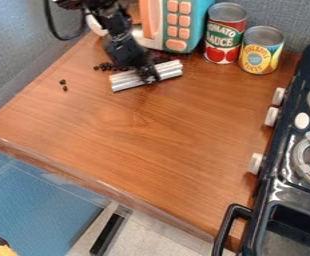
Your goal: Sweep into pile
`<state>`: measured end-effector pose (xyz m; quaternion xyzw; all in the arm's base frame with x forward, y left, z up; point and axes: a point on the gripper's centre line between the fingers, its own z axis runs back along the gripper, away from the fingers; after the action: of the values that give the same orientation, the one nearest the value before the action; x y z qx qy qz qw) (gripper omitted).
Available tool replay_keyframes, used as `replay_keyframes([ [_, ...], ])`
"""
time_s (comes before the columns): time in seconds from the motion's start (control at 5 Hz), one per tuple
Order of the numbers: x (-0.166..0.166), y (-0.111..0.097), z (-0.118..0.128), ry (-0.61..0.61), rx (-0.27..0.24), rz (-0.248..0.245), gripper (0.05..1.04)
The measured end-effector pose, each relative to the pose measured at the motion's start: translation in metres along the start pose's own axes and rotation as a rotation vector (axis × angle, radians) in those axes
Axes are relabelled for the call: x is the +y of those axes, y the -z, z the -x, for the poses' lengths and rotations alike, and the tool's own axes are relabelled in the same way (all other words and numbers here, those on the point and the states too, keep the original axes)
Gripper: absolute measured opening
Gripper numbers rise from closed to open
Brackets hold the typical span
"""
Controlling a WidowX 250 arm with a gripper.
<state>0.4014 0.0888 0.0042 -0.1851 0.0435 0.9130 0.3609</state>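
Round black beads (107, 66), 2 well apart, ribbed silvery bar (126, 80), wood-grained counter (131, 130)

Reads "TOMATO SAUCE" on red-and-green tomato sauce can (225, 34). Reads "PINEAPPLE" on yellow-and-blue pineapple can (260, 50), plus another word underneath, can't make out.

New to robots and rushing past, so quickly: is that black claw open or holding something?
Gripper: closed, holding the silvery ridged bar around its middle.
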Motion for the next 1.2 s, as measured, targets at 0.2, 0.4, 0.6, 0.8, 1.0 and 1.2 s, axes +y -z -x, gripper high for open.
replay_keyframes([
  [0.2, 0.014, -0.015, -0.019, 0.008, 0.021, -0.095, 0.384],
  [0.4, 0.025, -0.034, -0.024, 0.022, 0.07, -0.134, 0.384],
  [0.6, 0.03, -0.057, -0.029, 0.061, 0.116, -0.138, 0.384],
  [0.8, 0.03, -0.059, -0.049, 0.186, 0.099, -0.116, 0.384],
  [1.0, 0.025, -0.057, -0.065, 0.415, 0.024, -0.086, 0.384],
  [1.2, 0.012, -0.048, -0.087, 0.615, -0.014, -0.142, 0.384],
])
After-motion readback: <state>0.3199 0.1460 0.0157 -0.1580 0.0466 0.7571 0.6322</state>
